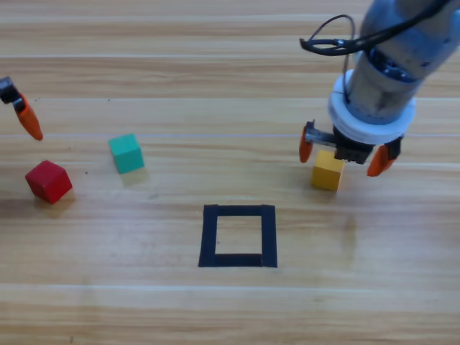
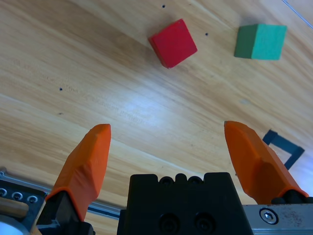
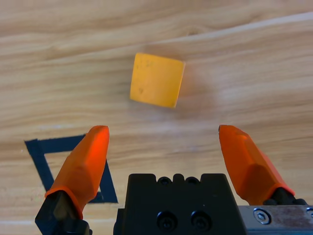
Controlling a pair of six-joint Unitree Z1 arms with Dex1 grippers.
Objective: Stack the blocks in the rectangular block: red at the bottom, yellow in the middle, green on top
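Yellow cube (image 1: 328, 171): plain, matte, lying between right gripper (image 1: 341, 152) open jaws.

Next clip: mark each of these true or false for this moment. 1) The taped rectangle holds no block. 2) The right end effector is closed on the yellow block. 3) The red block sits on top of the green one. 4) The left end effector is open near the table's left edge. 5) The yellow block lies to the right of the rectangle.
1) True: the taped rectangle has only bare wood inside.
2) False: the right end effector is open above the yellow block, not gripping it.
3) False: the red block and green block sit apart on the table.
4) True: the left end effector is open and holds nothing.
5) True.
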